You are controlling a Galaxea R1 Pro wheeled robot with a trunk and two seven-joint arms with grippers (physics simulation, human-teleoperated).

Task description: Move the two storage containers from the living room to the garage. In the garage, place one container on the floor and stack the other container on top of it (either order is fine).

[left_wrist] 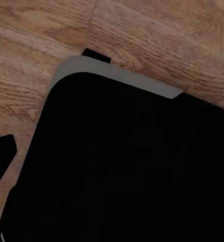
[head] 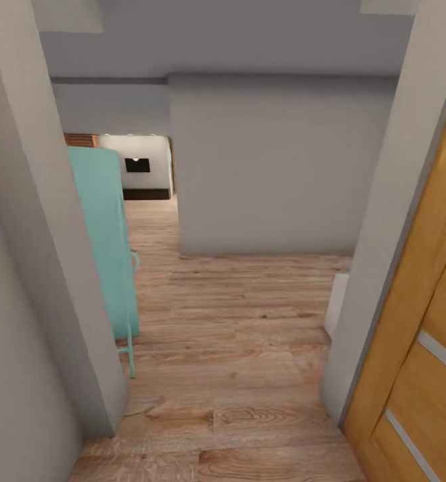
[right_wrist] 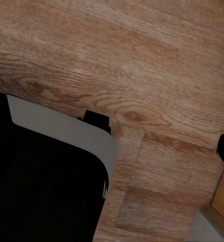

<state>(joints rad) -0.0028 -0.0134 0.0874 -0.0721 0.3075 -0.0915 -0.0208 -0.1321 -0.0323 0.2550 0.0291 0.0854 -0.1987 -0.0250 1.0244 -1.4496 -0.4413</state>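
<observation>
Living room beyond teal cabinet

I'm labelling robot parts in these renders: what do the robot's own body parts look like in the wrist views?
Little of them shows. In the left wrist view, a large black rounded-corner body edged by a light grey band. The right wrist view shows a similar black body with a grey rim. No cables or markings are visible; the claws cannot be made out.

Light wood plank floor, teal cabinet standing on it at left; grey walls rising from it
</observation>
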